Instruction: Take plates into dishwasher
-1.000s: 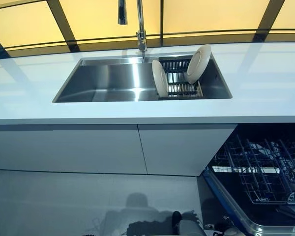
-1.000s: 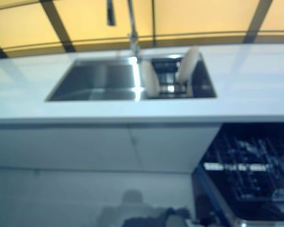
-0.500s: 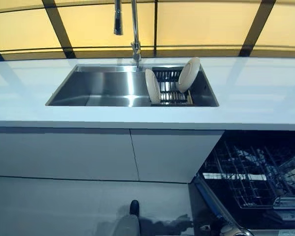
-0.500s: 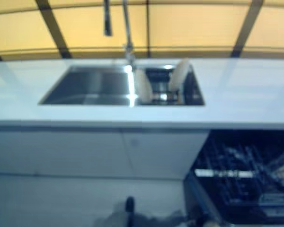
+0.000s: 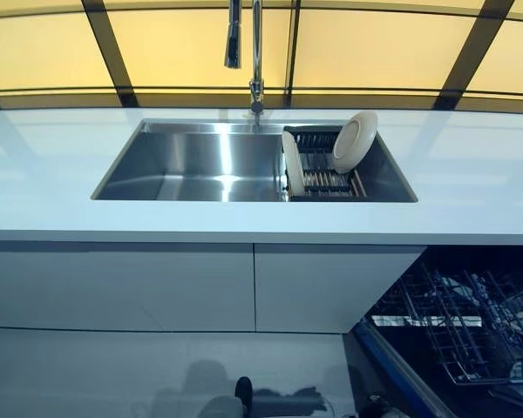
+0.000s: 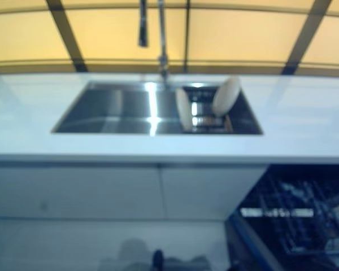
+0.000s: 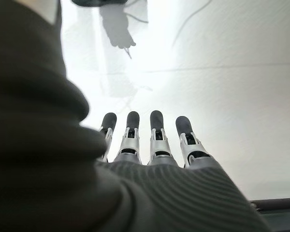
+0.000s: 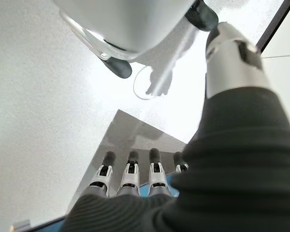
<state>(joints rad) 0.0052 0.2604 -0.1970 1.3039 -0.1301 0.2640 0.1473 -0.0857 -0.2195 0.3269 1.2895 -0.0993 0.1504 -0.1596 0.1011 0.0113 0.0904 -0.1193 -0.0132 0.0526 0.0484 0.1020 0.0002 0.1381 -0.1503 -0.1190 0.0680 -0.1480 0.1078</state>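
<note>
Left hand (image 7: 150,145): shown only in its own wrist view, fingers straight and relaxed, nothing held, only pale floor (image 7: 232,72) beyond them. Right hand (image 8: 130,179): seen in its wrist view and just at the bottom edge of the left head view, fingers extended and empty, above floor and a grey panel edge. Only the right hand's fingertips are registered in the head views, so both are judged to hang low, well apart from the work. Plates: two, both standing in the dish rack (image 5: 327,170) at the right end of the sink (image 5: 192,161); the near plate (image 5: 292,163) is upright and edge-on, the far plate (image 5: 355,141) is tilted toward the sink's right rim. Faucet (image 5: 255,52): at the back edge of the sink. Countertop (image 5: 52,174): white, bare. Dishwasher rack (image 5: 462,313): pulled out at lower right. Change noted: the whole head picture has shifted against half a second ago, sink and plates now lying further right and slightly lower, which is attributed to camera movement; the plates are unmoved in the rack. Task is judged not begun; an approach is under way.
</note>
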